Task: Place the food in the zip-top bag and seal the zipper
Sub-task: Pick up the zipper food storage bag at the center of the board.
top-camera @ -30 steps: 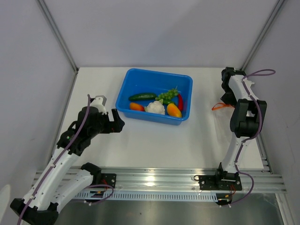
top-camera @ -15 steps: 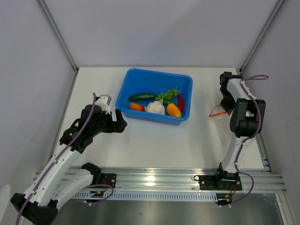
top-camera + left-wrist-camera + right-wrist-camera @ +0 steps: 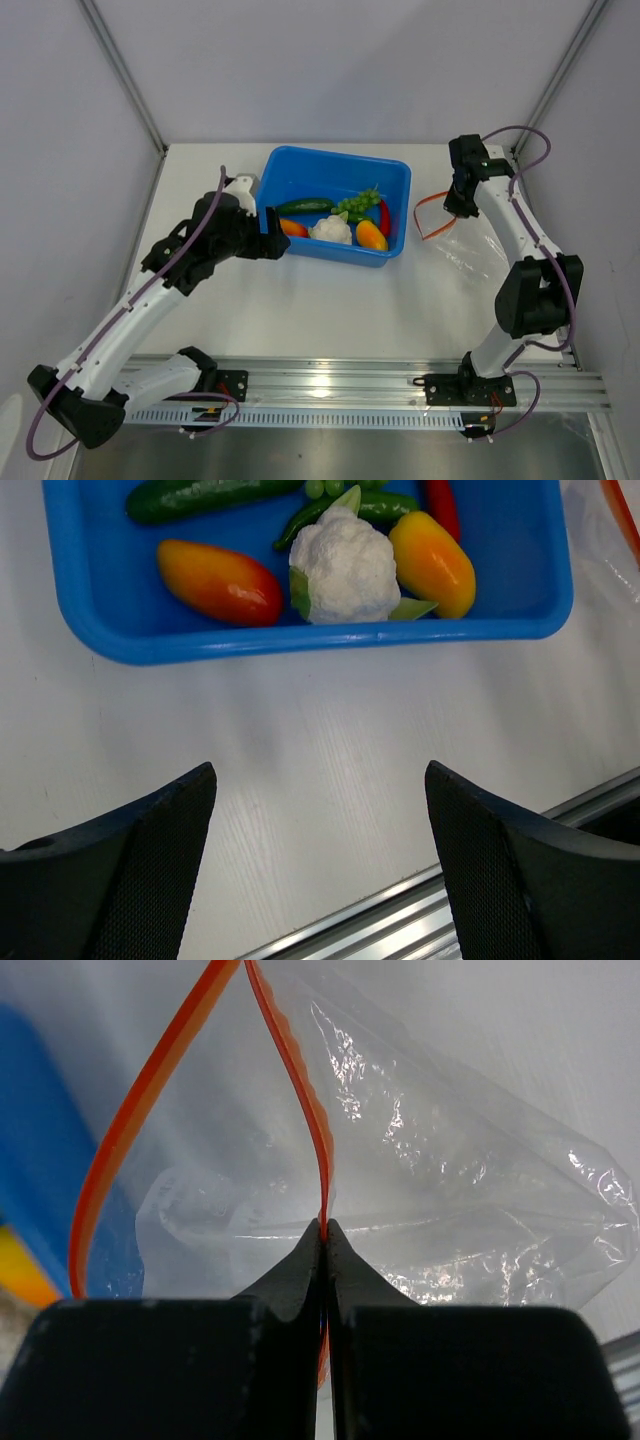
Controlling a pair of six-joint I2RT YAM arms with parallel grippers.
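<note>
The food lies in a blue tub (image 3: 300, 165): a cucumber (image 3: 304, 206), grapes (image 3: 358, 203), a chili (image 3: 385, 216), a cauliflower (image 3: 331, 229), an orange fruit (image 3: 292, 228) and a yellow-orange fruit (image 3: 371, 235). My left gripper (image 3: 272, 232) hovers open at the tub's near-left corner. In the left wrist view its jaws (image 3: 320, 780) hold nothing, and the cauliflower (image 3: 345, 568) lies ahead. My right gripper (image 3: 458, 203) is shut on one side of the zipper (image 3: 300, 1080). The zip-top bag (image 3: 470, 245) trails right of the tub, its mouth gaping.
An aluminium rail (image 3: 330, 380) runs along the table's near edge. White walls and metal posts (image 3: 125, 75) close in the left, back and right sides. The tub's near rim (image 3: 330, 640) sits just ahead of the left fingers.
My right gripper shut on the zipper strip and pulled the bag left toward the tub. The left arm reached forward and right, up to the tub's corner.
</note>
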